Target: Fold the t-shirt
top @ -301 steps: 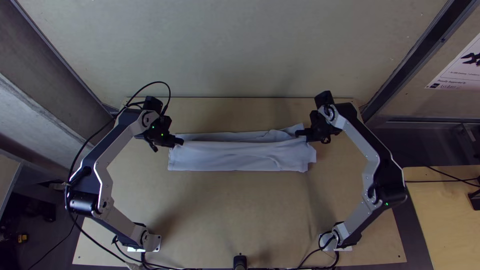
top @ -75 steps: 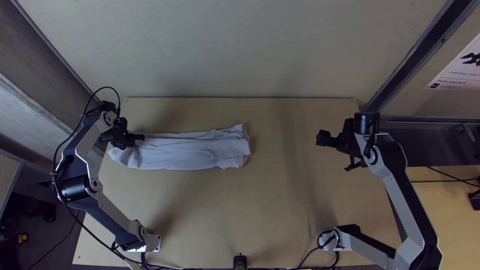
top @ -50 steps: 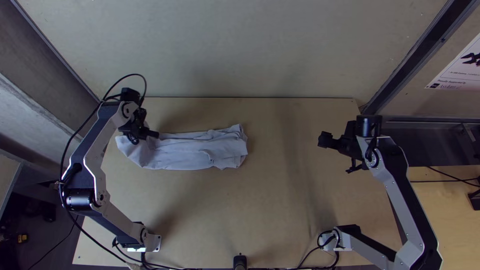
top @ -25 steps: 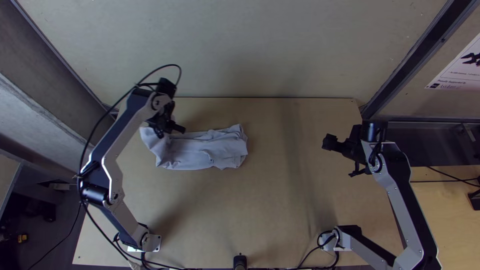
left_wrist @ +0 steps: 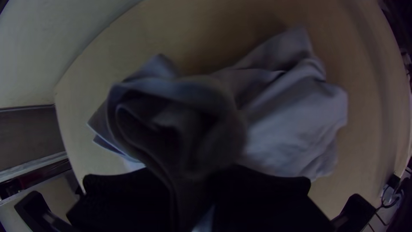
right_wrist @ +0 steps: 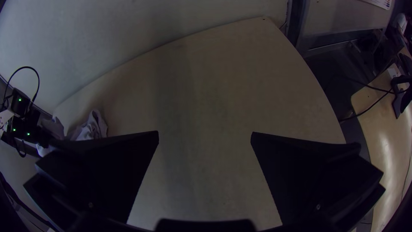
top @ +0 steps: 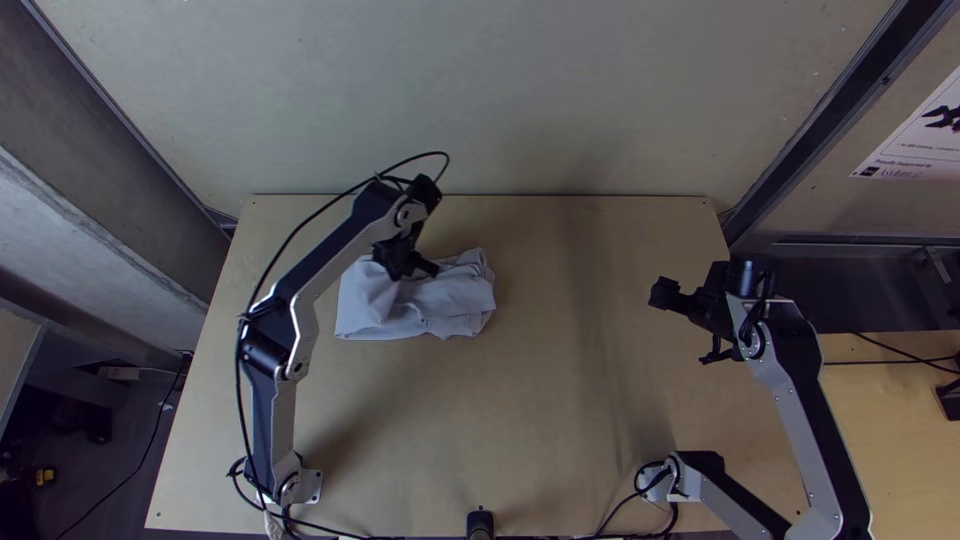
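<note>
The pale t-shirt (top: pixel 440 300) lies as a compact folded bundle left of the table's middle, its left part doubled over toward the right. My left gripper (top: pixel 425 268) is over its upper part; in the left wrist view the same gripper (left_wrist: pixel 195 189) is shut on a bunched layer of the t-shirt (left_wrist: pixel 292 124), which curls up between the fingers. My right gripper (top: pixel 662 300) hangs at the table's right side, well away from the cloth. The right wrist view has that gripper (right_wrist: pixel 205 137) open with bare table between its fingers, and the t-shirt (right_wrist: pixel 91 129) far off.
The light wooden table (top: pixel 540 420) has bare wood below the cloth and between it and the right arm. A pale wall (top: pixel 480 100) stands along the far edge. A small black post (top: pixel 480 522) is at the near edge.
My left gripper has carried the t-shirt's left end to the right, shortening the strip to a bundle. The right arm earlier left the cloth's right end and has since shifted slightly rightward and nearer.
</note>
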Controlling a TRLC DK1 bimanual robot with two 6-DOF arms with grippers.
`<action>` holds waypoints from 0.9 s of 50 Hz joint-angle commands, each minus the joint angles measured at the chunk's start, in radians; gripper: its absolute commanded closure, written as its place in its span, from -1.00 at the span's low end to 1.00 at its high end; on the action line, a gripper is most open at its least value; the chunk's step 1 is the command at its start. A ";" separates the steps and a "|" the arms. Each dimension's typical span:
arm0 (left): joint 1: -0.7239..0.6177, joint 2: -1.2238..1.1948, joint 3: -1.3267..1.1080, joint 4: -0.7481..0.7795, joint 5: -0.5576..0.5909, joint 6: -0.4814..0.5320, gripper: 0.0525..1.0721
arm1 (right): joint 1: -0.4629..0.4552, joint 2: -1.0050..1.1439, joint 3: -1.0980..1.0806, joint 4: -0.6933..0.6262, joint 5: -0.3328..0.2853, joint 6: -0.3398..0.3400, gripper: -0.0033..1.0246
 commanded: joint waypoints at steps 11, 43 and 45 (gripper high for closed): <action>-0.069 0.148 0.159 -0.039 0.149 -0.086 0.07 | -0.015 -0.007 -0.060 0.052 0.007 0.003 -0.92; -0.113 0.298 0.258 0.569 0.814 -0.600 -0.92 | 0.031 -0.014 -0.216 0.161 0.006 0.016 -0.92; -0.112 0.296 0.256 0.556 0.811 -0.600 -0.92 | 0.031 -0.012 -0.212 0.164 0.006 0.014 -0.92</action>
